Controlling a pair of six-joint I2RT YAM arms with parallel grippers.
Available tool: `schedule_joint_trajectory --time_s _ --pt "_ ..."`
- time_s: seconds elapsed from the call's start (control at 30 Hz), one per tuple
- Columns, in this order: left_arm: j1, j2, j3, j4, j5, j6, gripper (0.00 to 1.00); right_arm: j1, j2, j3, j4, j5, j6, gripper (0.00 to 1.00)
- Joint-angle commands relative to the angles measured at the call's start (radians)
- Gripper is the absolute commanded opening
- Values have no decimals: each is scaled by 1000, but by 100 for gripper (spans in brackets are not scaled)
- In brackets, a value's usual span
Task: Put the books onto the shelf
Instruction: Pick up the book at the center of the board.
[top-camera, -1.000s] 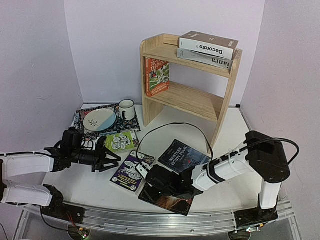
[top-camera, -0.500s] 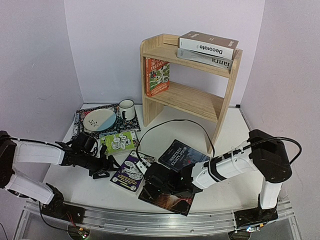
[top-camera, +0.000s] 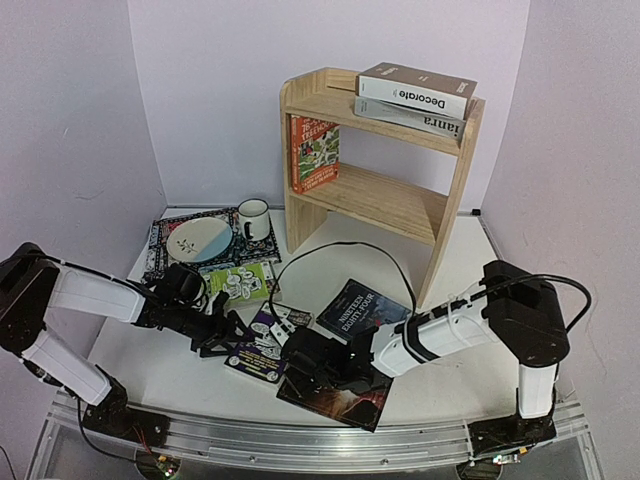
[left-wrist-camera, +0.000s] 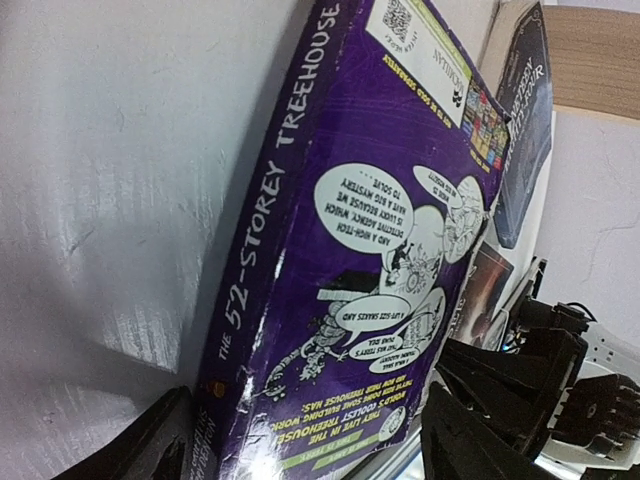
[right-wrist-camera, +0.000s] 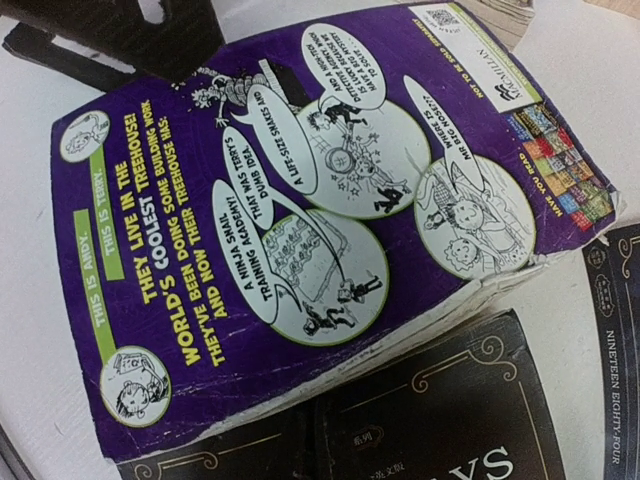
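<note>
Fingers (left-wrist-camera: 145, 445) of left arm now wide astride purple paperback (left-wrist-camera: 380, 230).

Purple paperback (top-camera: 262, 343): deep purple cover, white speech-bubble ovals with black line cartoons, yellow-green blurb lettering, pale spine lettering, and a strip of small multicoloured covers near one corner.
Green paperback (top-camera: 238, 283): lime green with white cartoon patches.
Orange paperback (top-camera: 314, 152): orange-red, busy white and green drawing.
"Nineteen Eighty-Four" (top-camera: 365, 310): dark blue, pale lettering.
Dark book (top-camera: 345, 404): near-black, gold ornamental frame lines.
"Decorate" (top-camera: 415, 90): grey-brown top, white spine, black title.
"ianra" (top-camera: 425, 120): grey.
Shelf (top-camera: 390, 205): light pine grain.
Placemat (top-camera: 163, 240): busy multicoloured print, dark border.
Plate (top-camera: 200, 238): pale blue-white.
Mug (top-camera: 254, 218): white, dark rim.
Table (top-camera: 150, 365): white.
</note>
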Motion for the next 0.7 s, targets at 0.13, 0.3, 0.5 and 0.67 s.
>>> schedule_joint_trajectory --time_s 0.13,0.3,0.5,0.67 --pt "-6 -31 -8 227 241 -112 55 -3 11 31 -41 -29 -2 0" --pt "-10 -79 -33 320 292 -189 40 -4 -1 16 -17 -33 -4 0" --pt "-27 -80 -50 358 317 -217 38 -4 -17 -4 14 -36 -2 0" --pt "-30 -112 -54 384 330 -249 34 -4 -31 -17 24 -30 -4 0"
